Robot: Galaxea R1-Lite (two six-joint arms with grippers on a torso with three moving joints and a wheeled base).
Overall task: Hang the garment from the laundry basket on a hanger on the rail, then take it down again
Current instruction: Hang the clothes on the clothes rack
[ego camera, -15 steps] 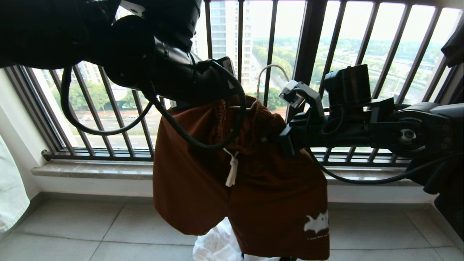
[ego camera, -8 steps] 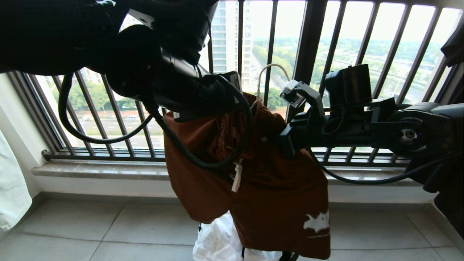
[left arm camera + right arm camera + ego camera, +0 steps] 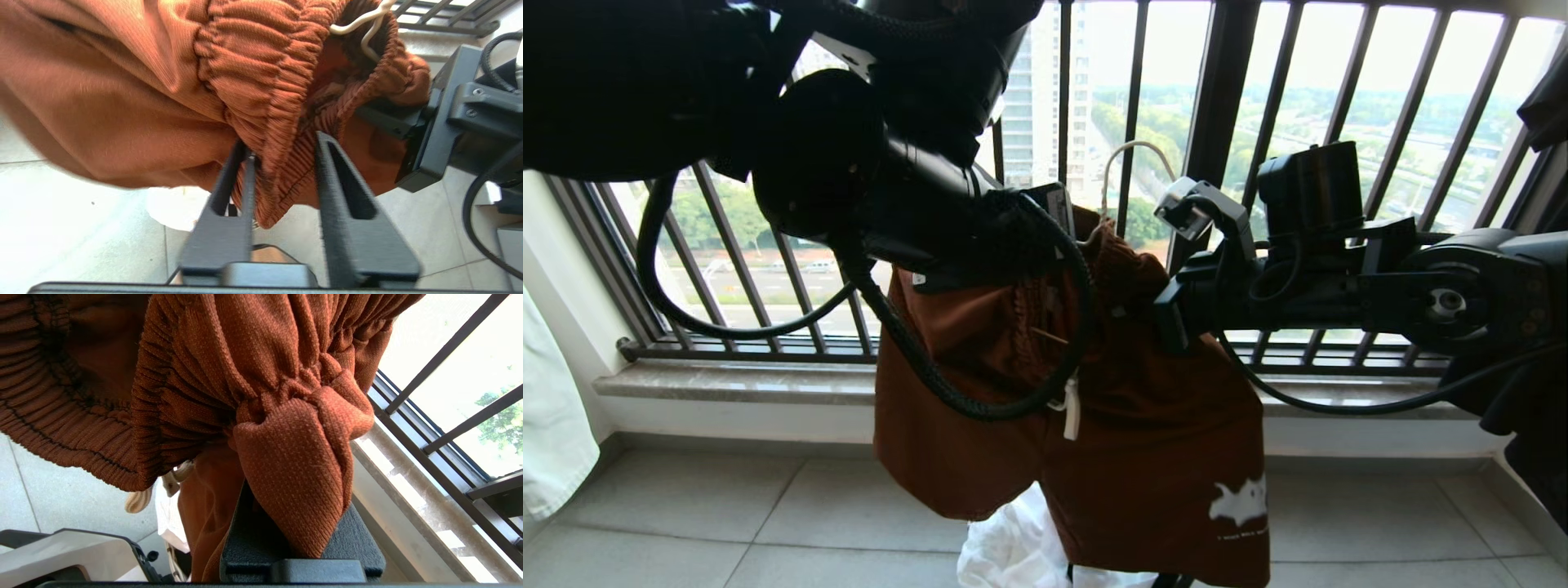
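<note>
Rust-brown shorts (image 3: 1094,425) hang in mid-air before a black balustrade (image 3: 1217,106), above a white cloth (image 3: 1013,547) on the tiled floor (image 3: 727,523). The right gripper (image 3: 294,522) is clamped tight on a bunched fold of the waistband. The left gripper (image 3: 282,163) has its fingers (image 3: 347,192) parted, the gathered elastic waistband lying loosely between them, not pinched. A cream-white hanger (image 3: 1131,163) pokes its hook up out of the waistband, between the two arms.

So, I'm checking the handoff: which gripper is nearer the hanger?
Right. The right gripper pinches the shorts just below the hanger; the left gripper straddles the waistband farther off.
</note>
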